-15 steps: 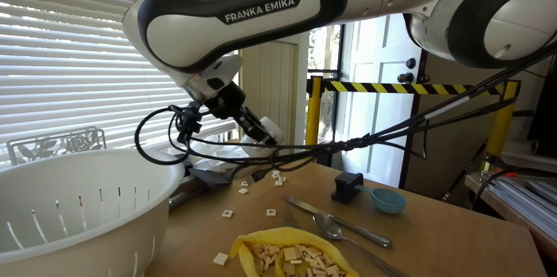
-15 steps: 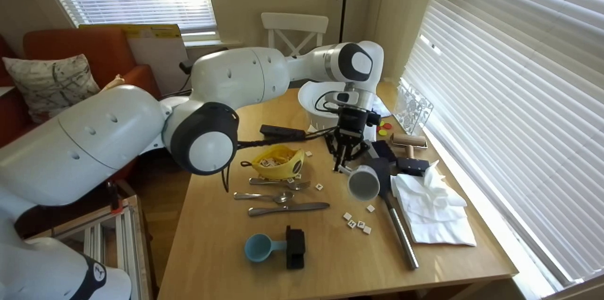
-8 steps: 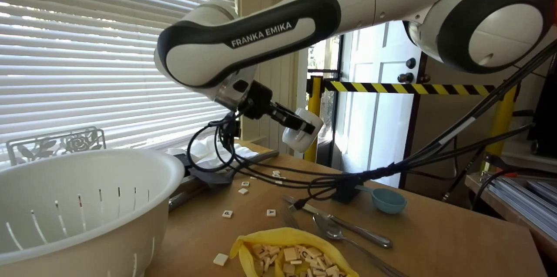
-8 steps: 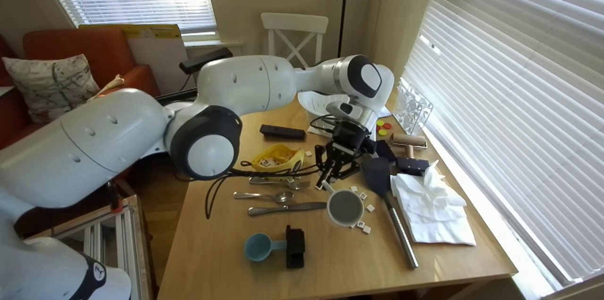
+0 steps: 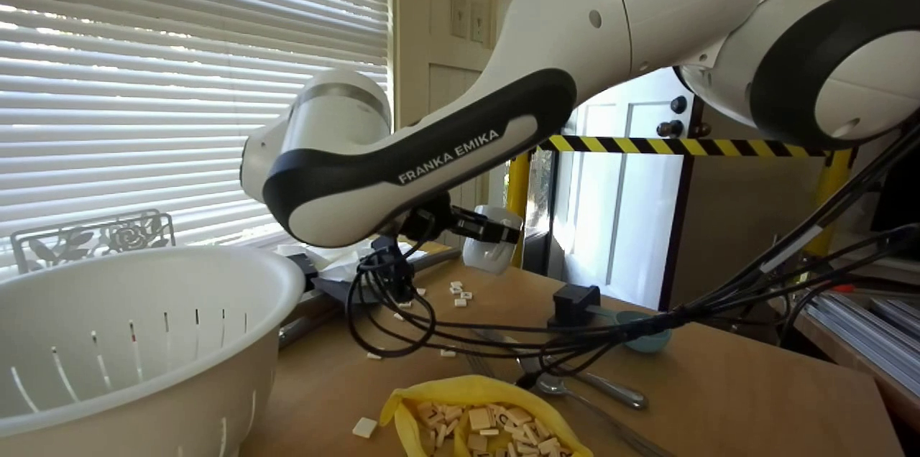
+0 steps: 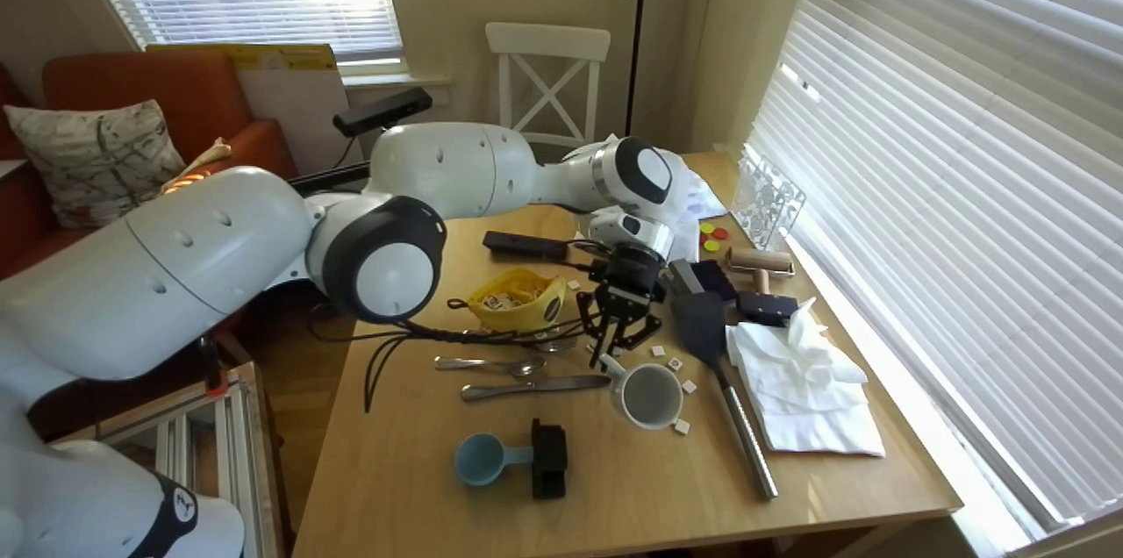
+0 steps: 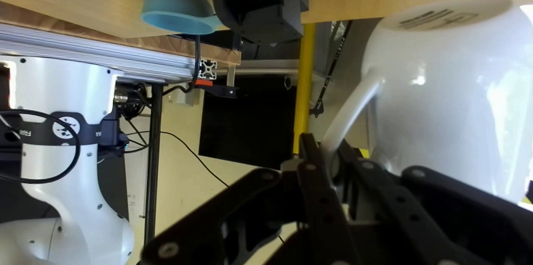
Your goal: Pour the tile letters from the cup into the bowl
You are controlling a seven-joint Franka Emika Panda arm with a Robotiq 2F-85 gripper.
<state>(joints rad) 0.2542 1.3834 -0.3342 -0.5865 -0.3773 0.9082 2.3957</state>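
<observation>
Holding the cup in the gripper, clenched tight on its handle! Hanging close to upright above the tabletop, out toward the edge by the door, well apart from the bowl toward the opposite edge. Can spot loose tiles lying nearby, but in an exterior view can't make out any inside. Looks glazed and stiff, so probably slippery, breakable if dropped, fairly light if empty. Likely to swivel, hanging off to one side: best gripped deep, mid-handle, nice and firm!

White, black-panelled arm, FRANKA EMIKA lettering, looped black cables, screw-studded black tool.
</observation>
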